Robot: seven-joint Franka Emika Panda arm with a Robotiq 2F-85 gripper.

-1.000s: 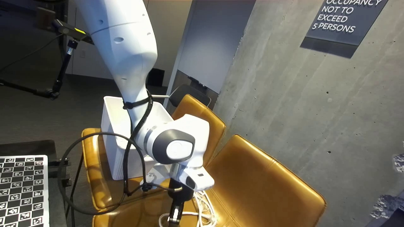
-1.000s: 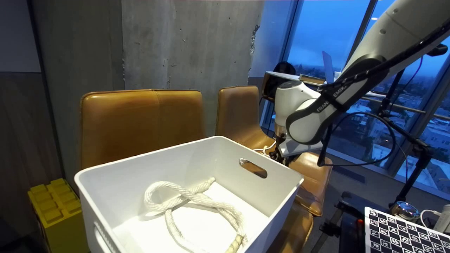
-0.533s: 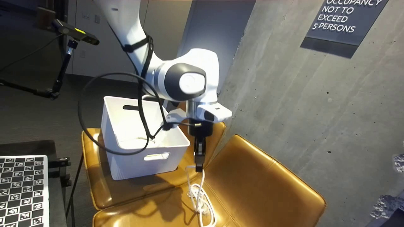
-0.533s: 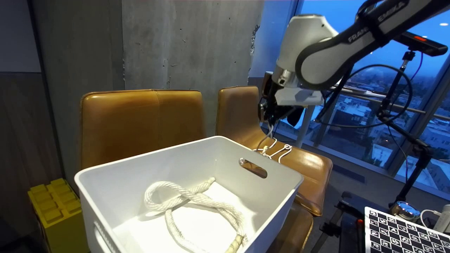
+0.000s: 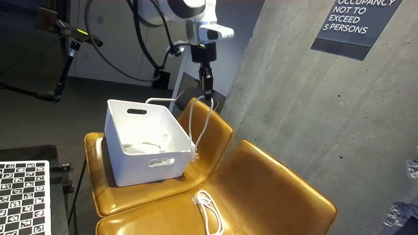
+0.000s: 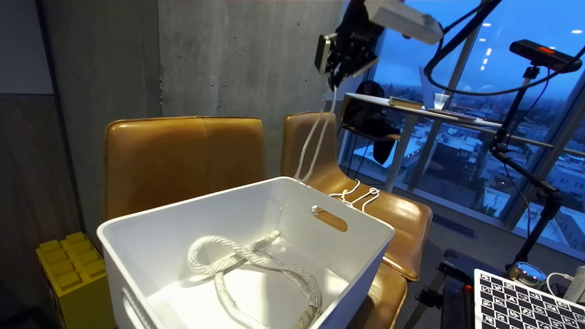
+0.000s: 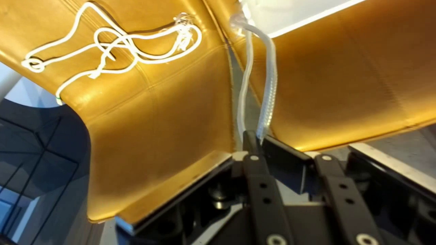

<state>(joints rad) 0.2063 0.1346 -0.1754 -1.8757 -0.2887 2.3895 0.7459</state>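
Handling: white cord (image 7: 271, 73)

In an exterior view, the gripper (image 5: 208, 94) is clamping the cord's bend. In an exterior view, strands are hanging toward seven o'clock, behind the bin (image 6: 361, 242). In the wrist view, the cord is looking light, limp, its bend probably offering best purchase.

I see bin (image 5: 140, 172) on one chair (image 5: 130, 198), rope (image 6: 263, 259) in it; cord (image 5: 203, 199) on adjacent chair (image 5: 261, 182); loop (image 7: 271, 78) hangs beside bin, below end effector (image 5: 208, 94).
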